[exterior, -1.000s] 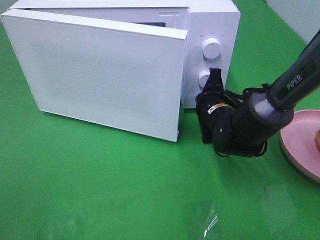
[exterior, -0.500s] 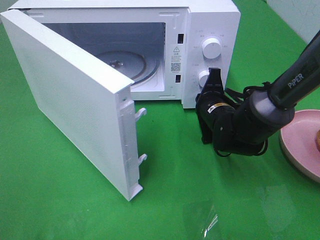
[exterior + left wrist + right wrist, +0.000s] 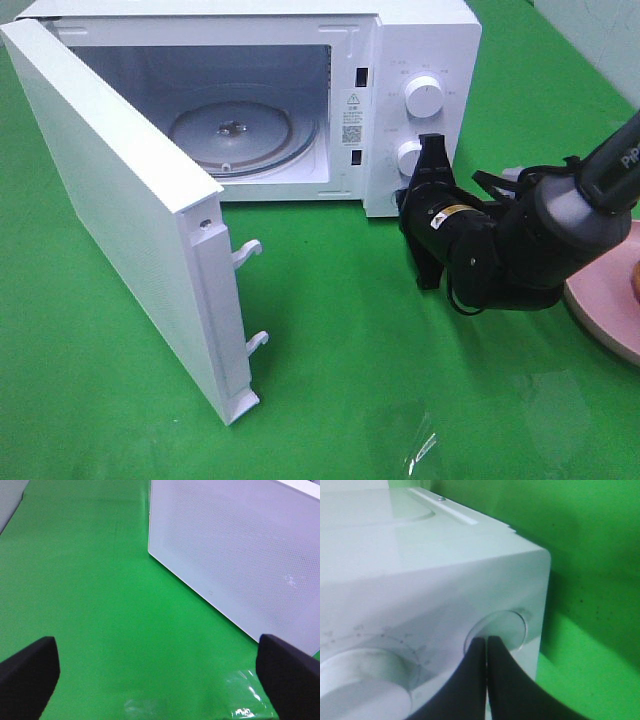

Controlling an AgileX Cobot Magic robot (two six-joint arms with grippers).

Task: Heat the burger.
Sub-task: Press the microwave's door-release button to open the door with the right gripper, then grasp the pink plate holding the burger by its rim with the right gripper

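The microwave door (image 3: 120, 200) has been swung wide within the last second, and the turntable (image 3: 235, 135) is now laid bare. The right gripper (image 3: 432, 148), pressed together, is held at the lower knob (image 3: 408, 157). The left gripper (image 3: 160, 672) is kept spread, faced toward the door's outside. The burger (image 3: 636, 282) is only glimpsed on the pink plate (image 3: 598, 300) at the far right, so loading can be judged next.

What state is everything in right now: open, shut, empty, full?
Microwave door, wide open.
Glass turntable, bare, nothing on it.
Right gripper, shut, tips at the lower dial.
Left gripper, open, holding nothing.
Pink plate, on the green cloth, partly out of frame.
Burger, a sliver at the frame edge, on the plate.
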